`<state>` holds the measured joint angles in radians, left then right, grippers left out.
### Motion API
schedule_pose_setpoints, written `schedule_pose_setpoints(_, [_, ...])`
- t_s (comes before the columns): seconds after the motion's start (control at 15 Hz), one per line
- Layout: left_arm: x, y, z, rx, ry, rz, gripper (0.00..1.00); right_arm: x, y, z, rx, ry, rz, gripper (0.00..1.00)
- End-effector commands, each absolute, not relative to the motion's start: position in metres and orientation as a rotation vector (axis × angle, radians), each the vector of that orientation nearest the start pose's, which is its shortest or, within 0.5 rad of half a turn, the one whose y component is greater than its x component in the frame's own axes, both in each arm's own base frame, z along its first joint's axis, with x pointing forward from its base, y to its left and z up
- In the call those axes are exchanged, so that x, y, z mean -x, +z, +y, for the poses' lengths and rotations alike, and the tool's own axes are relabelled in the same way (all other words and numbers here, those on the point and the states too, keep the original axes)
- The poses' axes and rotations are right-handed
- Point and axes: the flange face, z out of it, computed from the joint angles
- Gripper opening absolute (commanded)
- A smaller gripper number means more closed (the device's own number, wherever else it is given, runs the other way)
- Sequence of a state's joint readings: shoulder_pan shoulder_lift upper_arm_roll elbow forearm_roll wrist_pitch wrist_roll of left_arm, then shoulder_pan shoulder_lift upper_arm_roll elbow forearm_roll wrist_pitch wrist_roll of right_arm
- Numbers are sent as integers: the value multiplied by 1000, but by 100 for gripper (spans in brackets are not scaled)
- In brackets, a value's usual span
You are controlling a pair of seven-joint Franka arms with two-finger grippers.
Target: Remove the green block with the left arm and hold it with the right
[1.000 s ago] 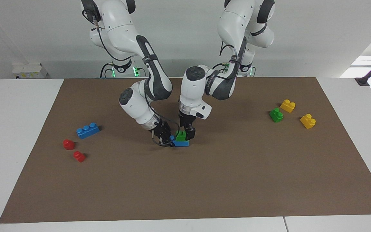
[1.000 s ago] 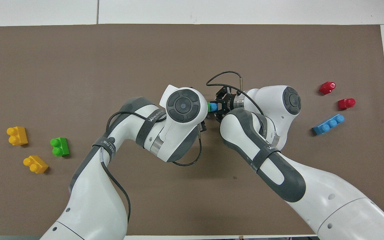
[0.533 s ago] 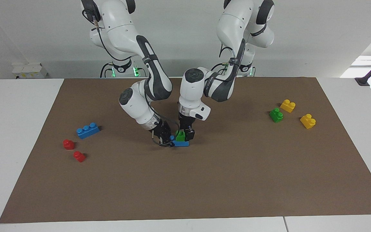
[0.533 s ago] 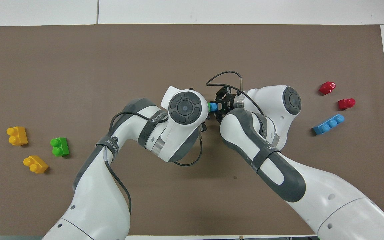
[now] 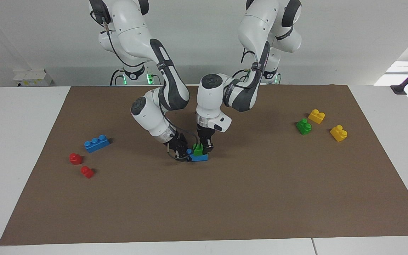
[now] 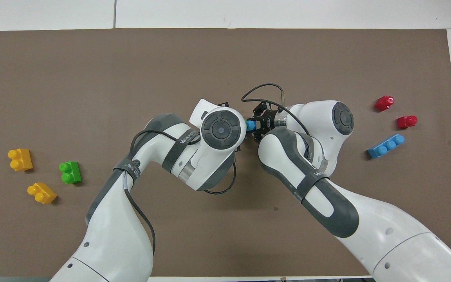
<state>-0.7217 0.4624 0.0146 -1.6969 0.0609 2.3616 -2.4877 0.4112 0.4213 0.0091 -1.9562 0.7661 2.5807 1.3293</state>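
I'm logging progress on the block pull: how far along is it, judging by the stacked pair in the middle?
Done: the right claw is shut on the blue block, bracing it on the mat, and the left claw has come down and shut on the green block. In hand: the grip, both claws low. Left: the green block is not yet pulled off the blue one.

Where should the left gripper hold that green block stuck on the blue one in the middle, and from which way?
Grip the green block by its flat side walls, coming straight down from above. The left gripper already pinches it so. Its studs face up and it sits on the blue brick, which the right gripper pins from the side.
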Motion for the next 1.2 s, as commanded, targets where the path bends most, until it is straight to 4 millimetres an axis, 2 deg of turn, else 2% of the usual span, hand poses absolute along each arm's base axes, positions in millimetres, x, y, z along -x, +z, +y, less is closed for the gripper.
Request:
schedule_pose_setpoints(0.0, [-501, 388, -428, -1868, 78, 2265, 0, -585, 272, 243, 1901, 303, 1864, 0])
schedule_pose_setpoints(0.13, [-490, 416, -415, -1848, 75, 2254, 0, -585, 271, 243, 1902, 304, 1865, 0])
schedule_pose_setpoints(0.4, [-488, 448, -388, -1876, 89, 2296, 0, -588, 274, 243, 1898, 301, 1861, 0])
schedule_pose_setpoints(0.53, [-493, 457, -365, -1968, 103, 2288, 0, -595, 284, 244, 1890, 291, 1844, 0])
schedule_pose_setpoints(0.67, [-503, 456, -342, -2058, 110, 2253, 0, -606, 301, 246, 1884, 288, 1815, 0])
schedule_pose_setpoints(0.73, [-509, 453, -329, -2100, 113, 2230, 0, -610, 309, 240, 1902, 291, 1796, 0])
schedule_pose_setpoints(0.87, [-523, 447, -296, -2199, 116, 2163, 0, -628, 327, 207, 1934, 321, 1751, 0])
schedule_pose_setpoints(1.13, [-552, 435, -213, -2377, 101, 2027, 0, -655, 351, 119, 2077, 353, 1655, 0])
